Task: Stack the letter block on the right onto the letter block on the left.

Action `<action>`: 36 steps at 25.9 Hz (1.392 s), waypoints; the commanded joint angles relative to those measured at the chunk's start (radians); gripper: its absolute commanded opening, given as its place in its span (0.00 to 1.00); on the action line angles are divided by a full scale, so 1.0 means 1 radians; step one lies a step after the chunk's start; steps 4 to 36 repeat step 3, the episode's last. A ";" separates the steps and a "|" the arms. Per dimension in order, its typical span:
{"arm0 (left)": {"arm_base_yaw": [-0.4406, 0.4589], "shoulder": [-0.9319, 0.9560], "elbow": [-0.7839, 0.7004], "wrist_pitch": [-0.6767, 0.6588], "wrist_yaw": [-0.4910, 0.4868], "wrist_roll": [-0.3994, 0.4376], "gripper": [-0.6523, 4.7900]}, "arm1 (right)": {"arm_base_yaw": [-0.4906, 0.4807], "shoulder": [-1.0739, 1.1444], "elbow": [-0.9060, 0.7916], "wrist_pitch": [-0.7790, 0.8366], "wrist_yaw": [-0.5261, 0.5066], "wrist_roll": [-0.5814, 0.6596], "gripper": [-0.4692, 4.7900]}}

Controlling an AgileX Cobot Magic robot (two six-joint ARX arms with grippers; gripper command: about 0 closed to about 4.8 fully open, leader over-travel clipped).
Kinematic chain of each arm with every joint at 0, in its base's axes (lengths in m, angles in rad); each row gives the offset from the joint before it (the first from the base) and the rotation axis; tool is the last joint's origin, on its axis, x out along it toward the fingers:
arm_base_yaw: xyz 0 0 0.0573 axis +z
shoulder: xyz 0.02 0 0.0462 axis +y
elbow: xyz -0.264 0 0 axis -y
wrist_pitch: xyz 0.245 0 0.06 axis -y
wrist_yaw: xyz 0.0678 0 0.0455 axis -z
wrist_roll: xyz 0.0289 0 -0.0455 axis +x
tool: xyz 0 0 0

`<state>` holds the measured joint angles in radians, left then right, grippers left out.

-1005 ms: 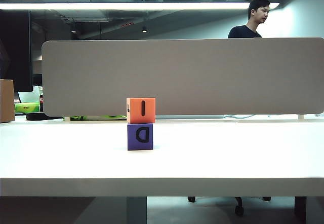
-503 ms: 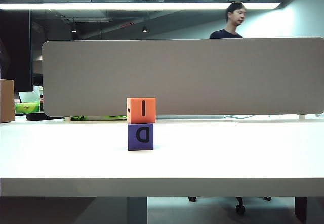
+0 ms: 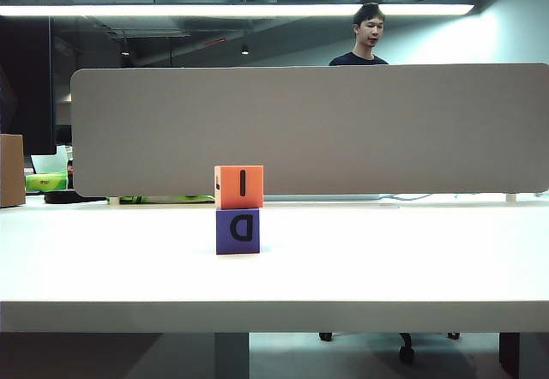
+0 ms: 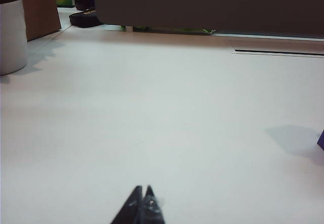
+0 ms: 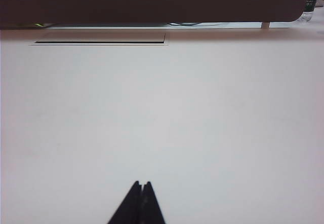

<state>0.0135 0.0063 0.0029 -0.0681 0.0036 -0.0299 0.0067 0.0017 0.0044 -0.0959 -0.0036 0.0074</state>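
Orange block (image 3: 238, 187) is set on purple block (image 3: 238, 231).
Left gripper (image 4: 142, 192) and right gripper (image 5: 141, 185) are kept closed, empty, over bare table (image 3: 386, 259).

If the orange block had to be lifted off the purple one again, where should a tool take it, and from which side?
Grip the orange block across its two flat vertical side faces, coming straight down from above. It sits upright on the purple block, top face free. Stay above the seam so the lower block is probably left alone. Both the left tool and right tool are shut, away from the stack.
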 commanded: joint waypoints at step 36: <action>-0.001 0.000 0.005 0.008 0.000 0.003 0.11 | 0.001 -0.002 -0.003 0.013 0.001 0.002 0.08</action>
